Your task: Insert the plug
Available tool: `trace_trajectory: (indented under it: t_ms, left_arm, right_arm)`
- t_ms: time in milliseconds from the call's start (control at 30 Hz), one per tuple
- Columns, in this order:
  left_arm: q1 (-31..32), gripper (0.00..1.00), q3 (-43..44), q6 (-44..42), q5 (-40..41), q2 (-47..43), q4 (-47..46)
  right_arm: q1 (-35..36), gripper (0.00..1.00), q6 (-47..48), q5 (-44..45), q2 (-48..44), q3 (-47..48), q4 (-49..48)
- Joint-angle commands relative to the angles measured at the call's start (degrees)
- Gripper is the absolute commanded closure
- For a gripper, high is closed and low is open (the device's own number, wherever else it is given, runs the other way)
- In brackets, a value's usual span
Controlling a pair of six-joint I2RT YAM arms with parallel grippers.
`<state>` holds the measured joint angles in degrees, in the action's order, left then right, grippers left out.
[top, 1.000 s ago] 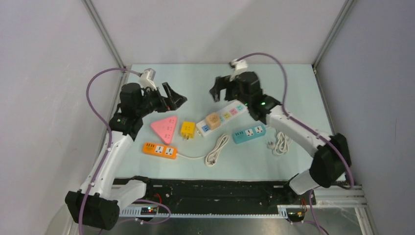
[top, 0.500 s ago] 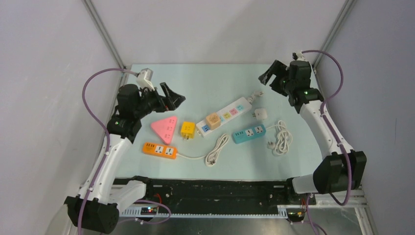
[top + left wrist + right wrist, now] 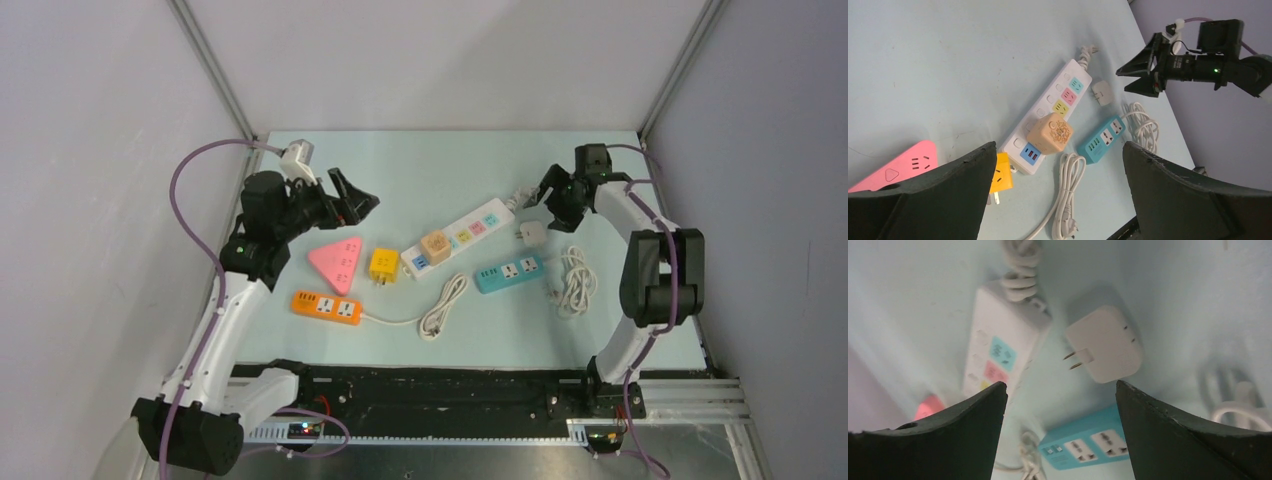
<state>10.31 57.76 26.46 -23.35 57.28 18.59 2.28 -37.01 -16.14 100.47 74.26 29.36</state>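
A small white plug [image 3: 532, 233] lies flat on the table just right of the long white power strip [image 3: 455, 233]. Its two prongs [image 3: 1077, 360] point toward the strip. My right gripper [image 3: 553, 208] hovers open just behind and above the plug, nothing between its fingers. In the right wrist view the plug [image 3: 1108, 347] and the strip's end [image 3: 998, 347] sit beyond the open gripper [image 3: 1060, 384]. A tan cube adapter [image 3: 434, 246] is seated in the strip. My left gripper [image 3: 362, 203] hangs open and empty at the left, above the pink triangular socket [image 3: 338, 262].
A yellow adapter [image 3: 384, 265] lies beside the pink socket. An orange strip [image 3: 326, 306] with a coiled white cable [image 3: 443, 305] is nearer the front. A teal strip [image 3: 509, 272] and its coiled cable [image 3: 574, 283] lie just in front of the white plug.
My right arm swung from above the white strip out to the far right, then came down behind the white plug, which was hidden at first. The left arm barely moved.
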Motion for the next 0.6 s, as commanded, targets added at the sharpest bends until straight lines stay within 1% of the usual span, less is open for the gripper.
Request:
trace_trajectory:
  t_ms: [0, 33, 100, 133, 300, 367, 400, 467, 500, 533, 567]
  left_arm:
    - [-0.3, 0.0, 1.3, -1.3, -1.1, 0.3, -1.1]
    - [-0.3, 0.0, 1.3, -1.5, -0.7, 0.2, -1.1]
    - [-0.3, 0.0, 1.4, -1.8, -0.1, 0.0, -1.0]
    - [-0.3, 0.0, 1.5, -1.9, 0.1, 0.0, -1.0]
    - [-0.2, 0.0, -0.2, -2.4, 0.5, 0.2, -1.0]
    - [0.7, 0.0, -2.8, -3.8, 3.9, 0.0, 0.3]
    - [1.3, 0.01, -3.7, -4.5, 7.4, -0.1, 1.1]
    - [4.1, 0.0, -6.4, -6.7, 11.9, 0.5, 3.6]
    - [6.6, 0.0, -6.8, -7.6, 13.5, 1.3, 5.1]
    - [9.0, 0.0, -7.3, -7.9, 17.0, 1.8, 5.6]
    - [10.0, 0.01, -7.4, -7.9, 18.2, 3.3, 6.5]
  right_arm:
    - [3.5, 0.15, 7.5, 9.7, 4.3, 5.3, 4.8]
    - [4.2, 0.15, 9.2, 12.7, 5.0, 6.4, 5.4]
    - [6.0, 0.16, 10.2, 15.4, 7.4, 8.2, 7.5]
    - [7.0, 0.18, 10.4, 15.8, 7.7, 8.7, 8.3]
    - [11.9, 0.19, 12.2, 20.9, 6.0, 9.8, 7.5]
    - [12.9, 0.19, 11.7, 21.0, 5.5, 10.5, 7.7]
    - [13.2, 0.19, 11.4, 21.1, 5.4, 11.0, 8.2]
    - [13.9, 0.2, 10.5, 21.5, 4.7, 11.6, 9.3]
    - [14.5, 0.21, 10.0, 22.0, 4.0, 11.6, 9.6]
    - [14.7, 0.21, 9.8, 22.1, 3.4, 11.6, 9.7]
    - [15.2, 0.21, 9.3, 22.6, 2.4, 11.6, 9.7]
